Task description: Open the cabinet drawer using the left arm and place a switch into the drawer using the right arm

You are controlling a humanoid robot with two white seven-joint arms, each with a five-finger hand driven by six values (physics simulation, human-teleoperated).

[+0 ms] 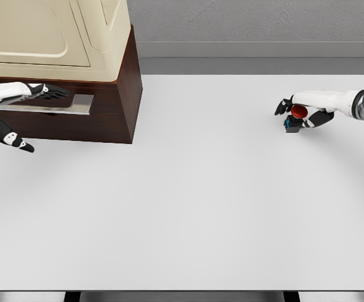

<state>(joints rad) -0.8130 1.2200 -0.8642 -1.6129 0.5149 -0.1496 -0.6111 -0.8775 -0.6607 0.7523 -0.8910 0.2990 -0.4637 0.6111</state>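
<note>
Dark wood cabinet (124, 94) with brushed-metal handle (75, 104); matt white table (188, 207); glossy red-capped switch (297, 115).

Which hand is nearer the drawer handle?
Left. The left hand sits at the drawer handle; the right hand is across the table, around the switch.

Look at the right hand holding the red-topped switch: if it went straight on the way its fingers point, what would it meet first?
The right hand points left across the bare white table. The way looks free until the dark cabinet, though depth is unclear.
</note>
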